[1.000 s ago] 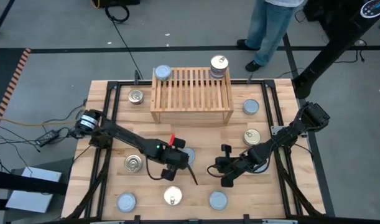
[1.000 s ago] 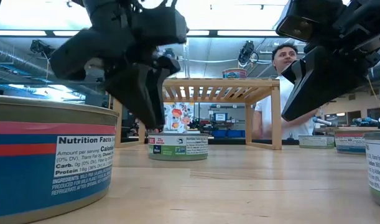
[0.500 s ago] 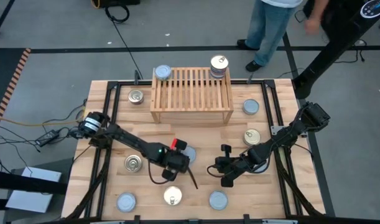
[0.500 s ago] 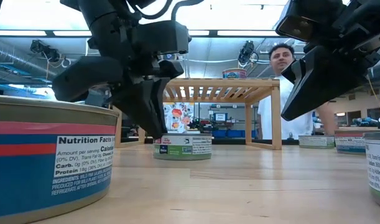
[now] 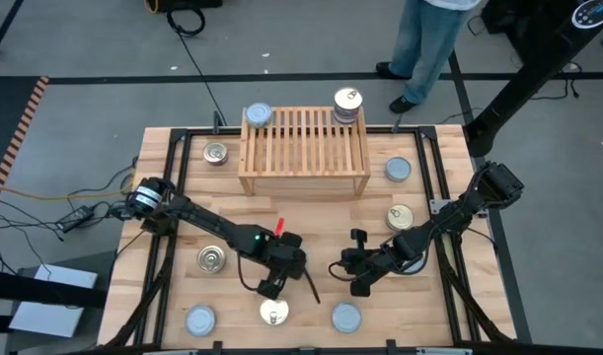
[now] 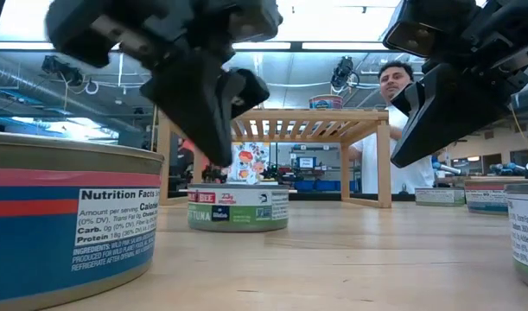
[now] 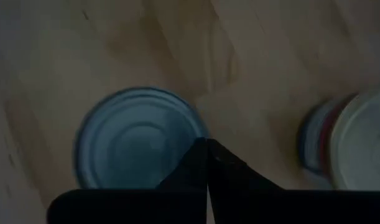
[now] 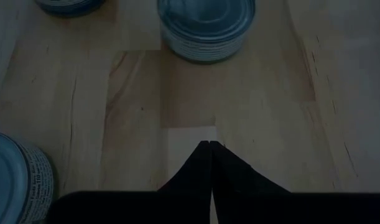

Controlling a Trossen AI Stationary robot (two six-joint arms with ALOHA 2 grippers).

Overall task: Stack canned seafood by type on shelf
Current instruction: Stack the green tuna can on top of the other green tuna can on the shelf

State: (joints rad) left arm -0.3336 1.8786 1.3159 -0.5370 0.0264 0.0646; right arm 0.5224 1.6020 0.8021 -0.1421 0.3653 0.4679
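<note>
Wooden planks form the table (image 5: 419, 316), which carries tins near every edge. Along the near edge stand a silvery tin (image 5: 200, 320), a golden-lidded tin (image 5: 273, 314) and another silvery tin (image 5: 346, 318). Just beyond, the left gripper (image 5: 277, 279) hangs over the table's middle, fingers pressed together, empty, directly above a silvery-blue tin (image 7: 137, 138). The right gripper (image 5: 358, 283) waits right of centre, fingers likewise closed and empty. At the far edge stands the shelf (image 5: 304, 148), with one silvery tin (image 5: 258, 115) at its far left corner and a golden-topped stack (image 5: 347, 105) at its far right corner.
</note>
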